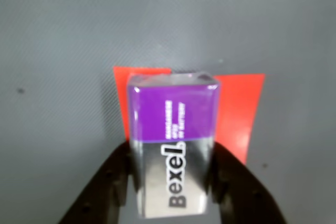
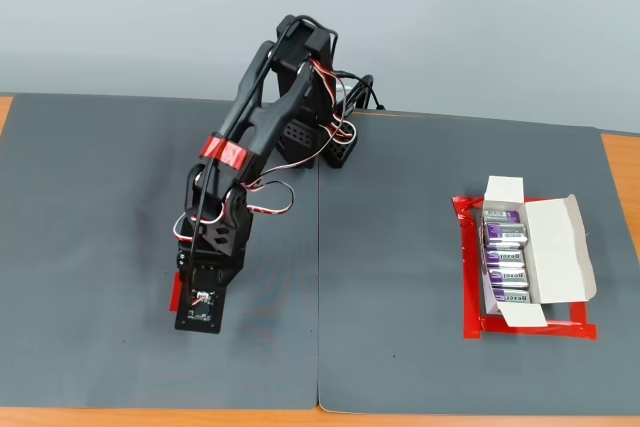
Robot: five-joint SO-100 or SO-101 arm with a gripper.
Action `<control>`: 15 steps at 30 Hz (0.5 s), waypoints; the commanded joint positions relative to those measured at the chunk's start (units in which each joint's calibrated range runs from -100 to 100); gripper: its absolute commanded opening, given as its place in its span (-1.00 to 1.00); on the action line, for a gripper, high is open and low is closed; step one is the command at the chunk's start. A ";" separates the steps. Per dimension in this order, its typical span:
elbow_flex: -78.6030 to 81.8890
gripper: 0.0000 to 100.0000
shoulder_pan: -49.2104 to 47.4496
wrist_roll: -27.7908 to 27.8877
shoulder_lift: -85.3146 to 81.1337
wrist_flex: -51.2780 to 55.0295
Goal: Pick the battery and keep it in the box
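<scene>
We judge the biggest risk to be the long carry across the grey mat point(image 2: 400, 277): the white box point(image 2: 528, 257) sits well apart, far right in the fixed view, on red tape, and already holds a row of silver-purple batteries point(image 2: 507, 255), so a slightly off drop could land on them or on a flap. Next, slip: our gripper point(image 1: 170, 182) is closed on the Bexel battery point(image 1: 172, 145), black jaws pressing only its lower sides, above a red tape patch point(image 1: 236, 111) in the wrist view. The smooth casing could pivot. Nothing stands in the path between.
</scene>
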 commanded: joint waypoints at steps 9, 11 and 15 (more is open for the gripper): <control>0.64 -0.96 -1.97 -1.07 -19.30 1.34; 0.10 -0.96 -2.94 -3.10 -22.10 3.25; 0.00 -0.96 -7.42 -5.97 -30.24 9.24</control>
